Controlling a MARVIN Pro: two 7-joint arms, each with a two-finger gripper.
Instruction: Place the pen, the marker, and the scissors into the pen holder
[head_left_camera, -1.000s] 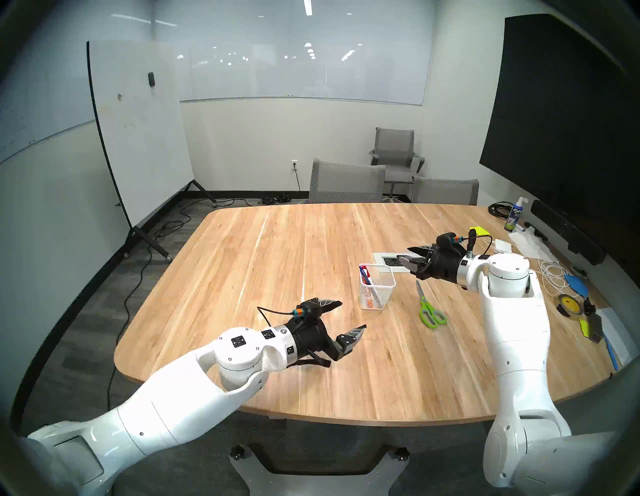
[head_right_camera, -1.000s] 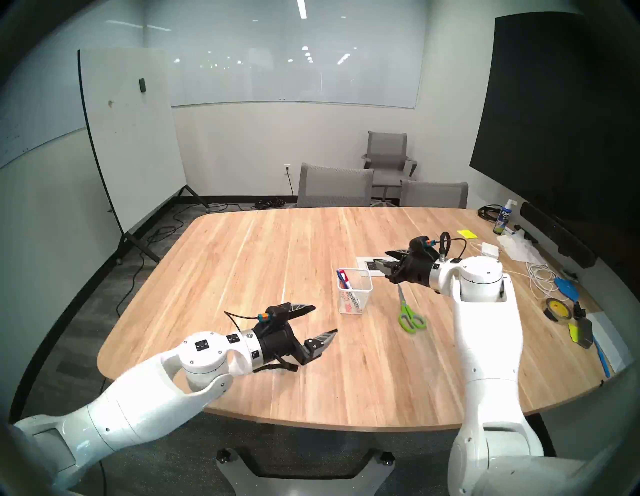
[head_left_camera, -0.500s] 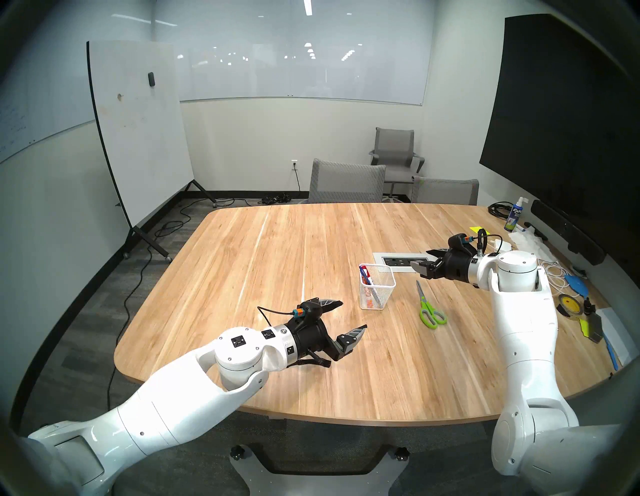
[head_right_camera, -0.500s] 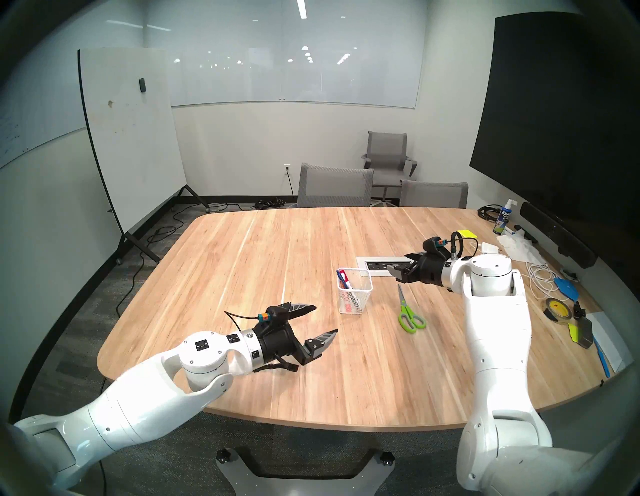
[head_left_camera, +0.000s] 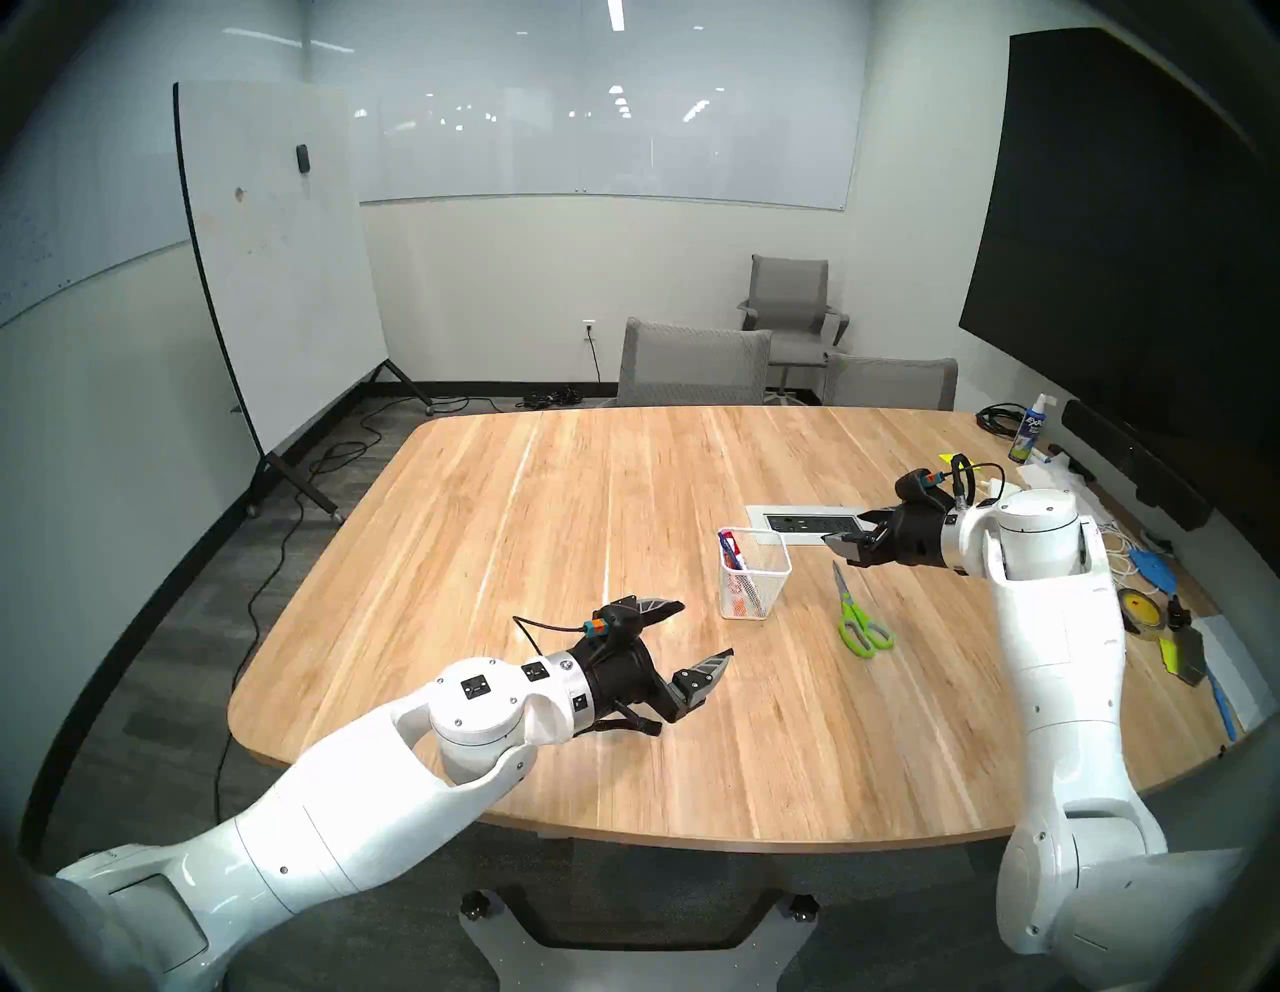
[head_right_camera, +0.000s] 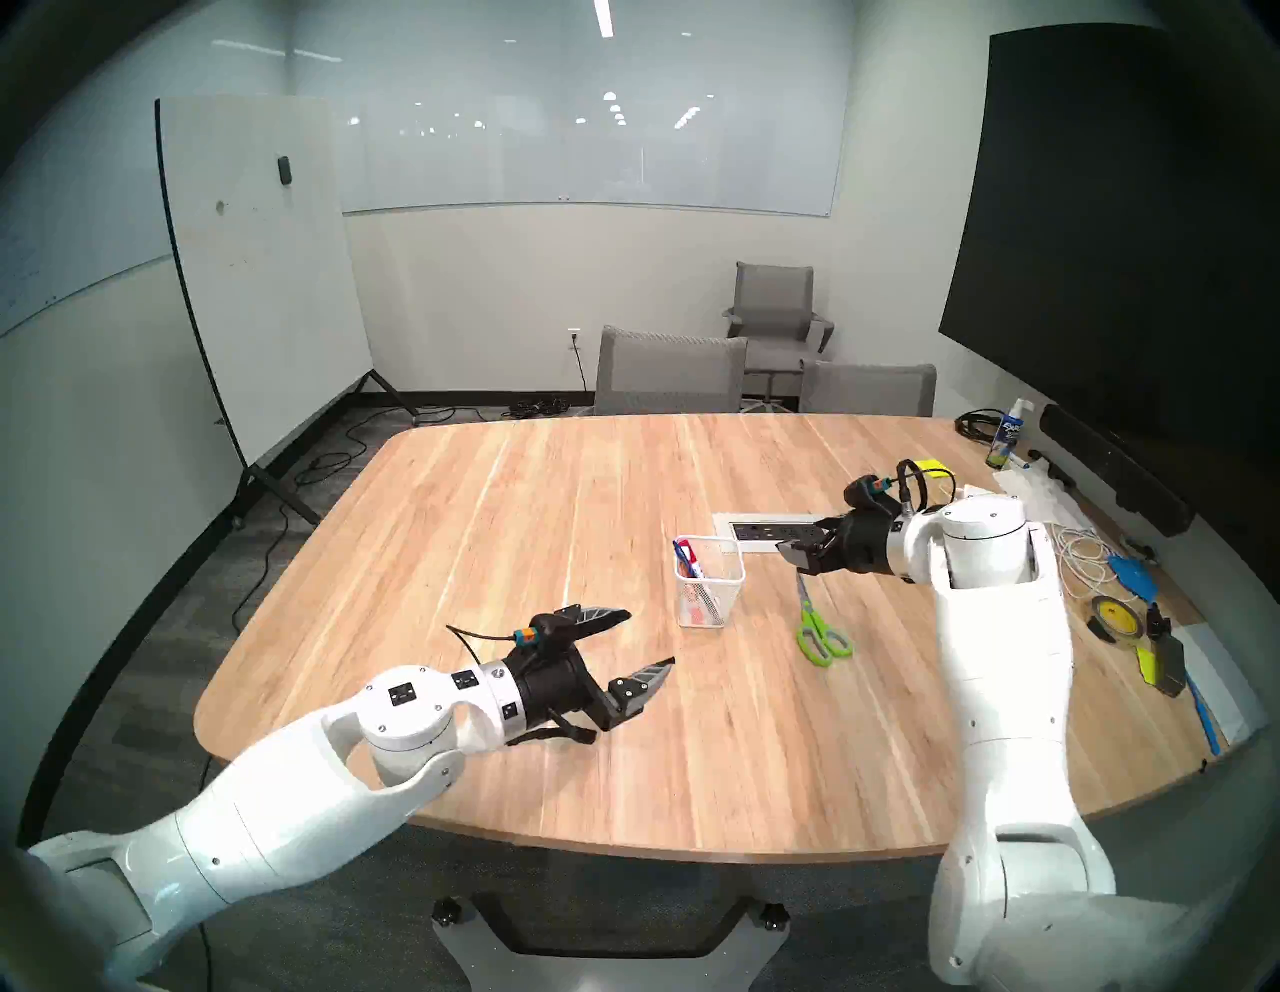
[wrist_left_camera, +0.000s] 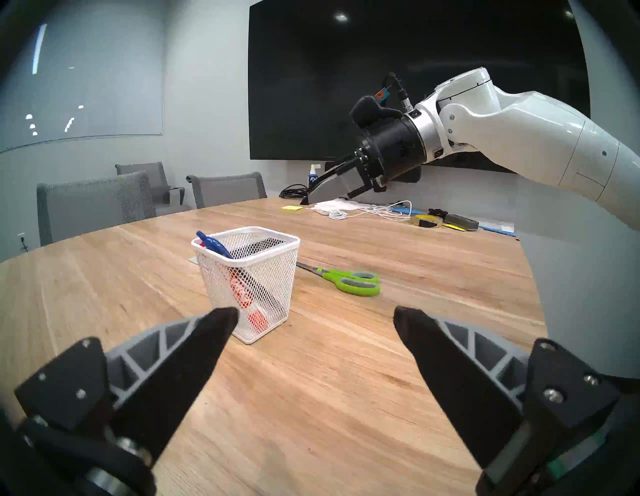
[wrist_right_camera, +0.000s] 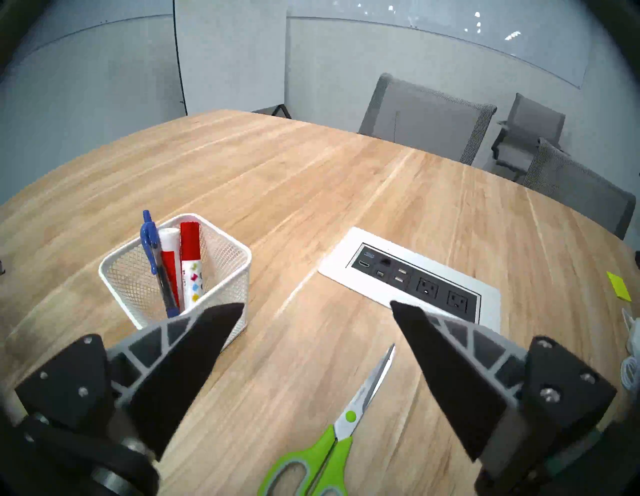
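Note:
The white mesh pen holder (head_left_camera: 755, 571) (wrist_right_camera: 221, 263) stands upright on the wooden table. Inside it lean a blue pen (wrist_right_camera: 151, 247) and two white markers with red caps (wrist_right_camera: 189, 263). Lime-green-handled scissors (head_left_camera: 859, 616) (wrist_right_camera: 332, 436) lie flat on the table to the holder's right, blades pointing away from me. My right gripper (head_left_camera: 845, 528) (wrist_right_camera: 315, 305) hovers open and empty above the blade tips. My left gripper (head_left_camera: 706, 629) (wrist_left_camera: 315, 311) is open and empty, low over the table, near-left of the holder.
A white power outlet panel (head_left_camera: 803, 521) is set into the table just behind the right gripper. Cables, a tape roll (head_left_camera: 1139, 609), a spray bottle (head_left_camera: 1028, 433) and a yellow note clutter the right edge. Grey chairs stand at the far side.
My right gripper has opened wider and drawn back to the right, away from the holder, sinking slightly toward the scissors' blades. The left arm has not moved.

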